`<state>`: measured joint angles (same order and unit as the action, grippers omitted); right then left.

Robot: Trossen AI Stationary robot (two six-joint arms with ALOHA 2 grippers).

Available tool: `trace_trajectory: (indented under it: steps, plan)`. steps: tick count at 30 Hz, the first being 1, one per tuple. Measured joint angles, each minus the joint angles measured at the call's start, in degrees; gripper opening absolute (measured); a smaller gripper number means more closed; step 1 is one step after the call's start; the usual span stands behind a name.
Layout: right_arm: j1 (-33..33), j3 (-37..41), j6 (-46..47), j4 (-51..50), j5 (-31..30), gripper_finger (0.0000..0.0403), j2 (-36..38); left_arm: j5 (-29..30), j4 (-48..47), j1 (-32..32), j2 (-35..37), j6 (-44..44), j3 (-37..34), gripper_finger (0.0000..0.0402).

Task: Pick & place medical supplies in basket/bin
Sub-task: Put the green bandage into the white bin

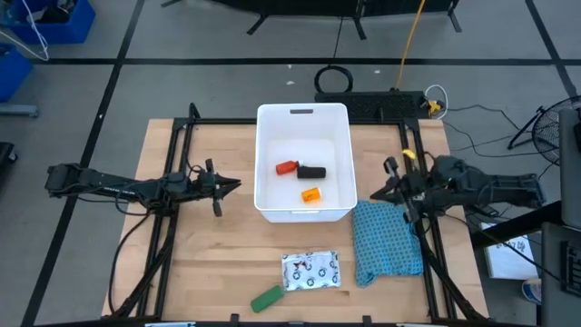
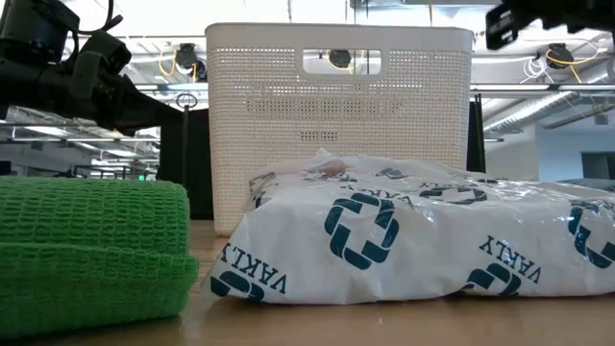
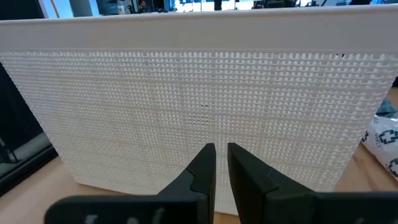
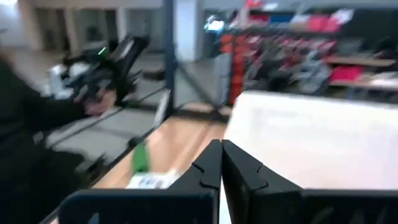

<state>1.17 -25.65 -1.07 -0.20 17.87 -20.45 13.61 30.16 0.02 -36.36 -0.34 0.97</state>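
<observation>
The white bin [image 1: 304,213] stands mid-table and holds a red piece [image 1: 287,167], a black piece [image 1: 311,172] and an orange piece [image 1: 310,193]. Near the table's near edge, the white pouch with dark print [image 1: 310,271] lies flat, and a green piece [image 1: 267,298] lies beside it. In the low view, the green piece [image 2: 91,245] and the pouch [image 2: 413,240] fill the foreground before the bin [image 2: 336,125]. My left gripper [image 1: 234,184] hovers left of the bin, slightly open and pointing at its wall [image 3: 199,106]. My right gripper [image 1: 377,193] hovers right of the bin, shut.
A teal-blue textured cloth [image 1: 386,241] lies folded on the table's right side, just below my right gripper. Black frame rails [image 1: 172,218] run along both table sides. Bare wood [image 1: 218,254] lies left of the pouch. Cables and a fan sit on the floor beyond the table.
</observation>
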Motion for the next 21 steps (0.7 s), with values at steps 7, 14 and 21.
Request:
trace_trajectory:
  steps: [7, 14, 21]
  plan:
    - [-7.42, 1.14, -10.40, -5.24, 0.34, 0.0000, 1.60, -0.03, -0.05, -0.01, 0.00, -1.57, 0.00, 0.0047]
    - [-7.67, 2.13, -14.35, -4.13, 0.25, 0.0000, 8.48, -2.75, -0.08, 0.01, 0.00, -3.00, 0.00, 0.0047]
    - [-7.67, 11.32, -8.61, 6.80, -0.12, 0.0000, 10.05, -3.13, -0.43, -0.03, 0.00, -7.32, 0.00, 0.0047]
